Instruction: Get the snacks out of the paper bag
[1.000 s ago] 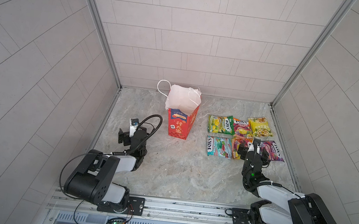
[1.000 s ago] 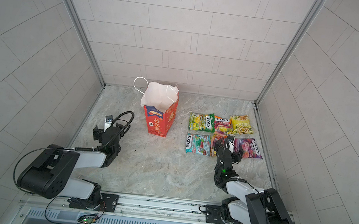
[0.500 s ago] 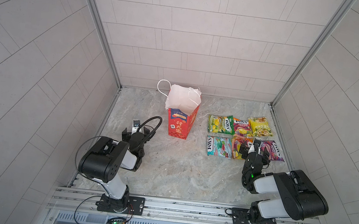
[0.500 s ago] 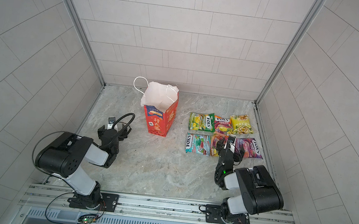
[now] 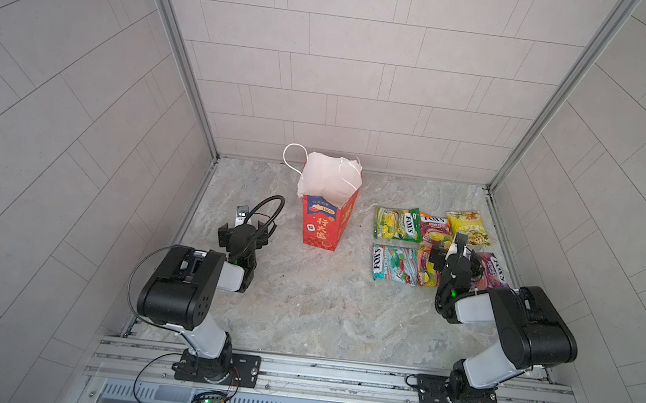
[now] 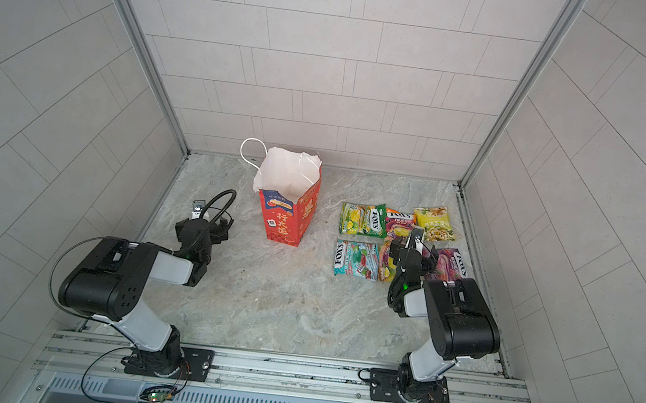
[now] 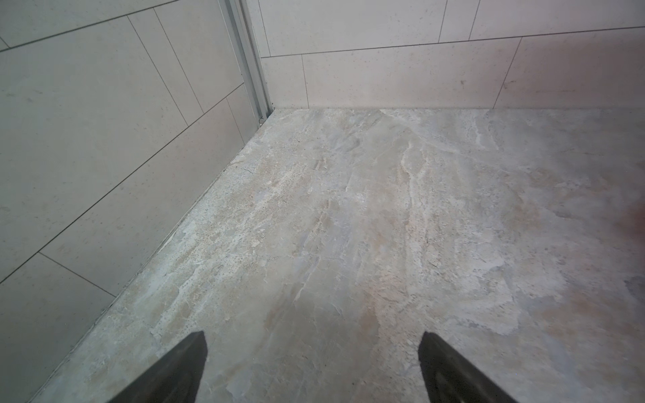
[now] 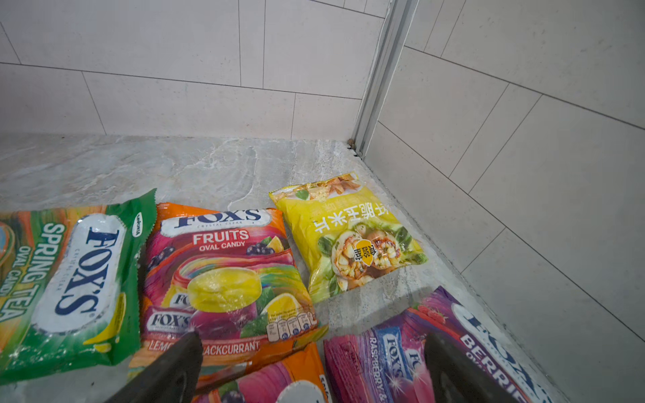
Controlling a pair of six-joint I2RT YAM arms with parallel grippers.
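The red paper bag stands upright at the back middle, its white mouth open and nothing showing inside it. Several snacks lie flat on the floor to its right: green, orange-pink, yellow, light blue and purple. My right gripper hangs open and empty low over the near row of packets. Left of the bag my left gripper is open over bare floor.
Tiled walls close in the marble floor on three sides; the left gripper is near the left wall, the packets near the right one. A metal rail with both arm bases runs along the front edge.
Both arms have folded up, their elbows rising from low near the rail to above the floor. The grippers stay open at nearly the same spots. Bag and packets have not moved.
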